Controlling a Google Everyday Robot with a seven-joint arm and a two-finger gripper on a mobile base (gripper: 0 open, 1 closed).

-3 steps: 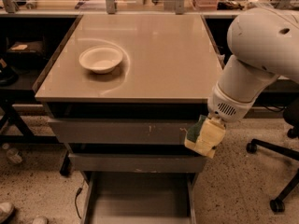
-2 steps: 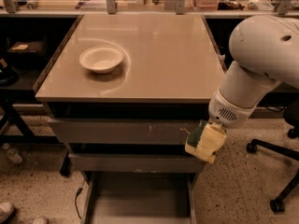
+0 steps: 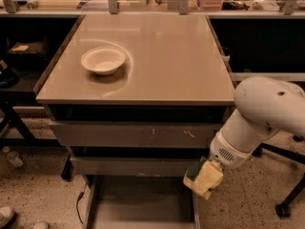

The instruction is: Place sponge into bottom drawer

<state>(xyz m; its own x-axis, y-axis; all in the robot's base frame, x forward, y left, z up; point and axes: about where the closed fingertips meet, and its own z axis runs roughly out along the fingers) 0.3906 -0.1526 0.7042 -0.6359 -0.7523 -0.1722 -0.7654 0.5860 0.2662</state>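
Under the desk (image 3: 143,56), the bottom drawer (image 3: 138,204) is seen pulled open. The gripper (image 3: 205,179) is pinched on the sponge (image 3: 192,170), over the drawer's side rail. Released there, the sponge could be dropped outside the drawer.

The white arm (image 3: 267,113) was bent downward at the view's right; the gripper (image 3: 203,178) was held low, clamped on the sponge (image 3: 193,168).
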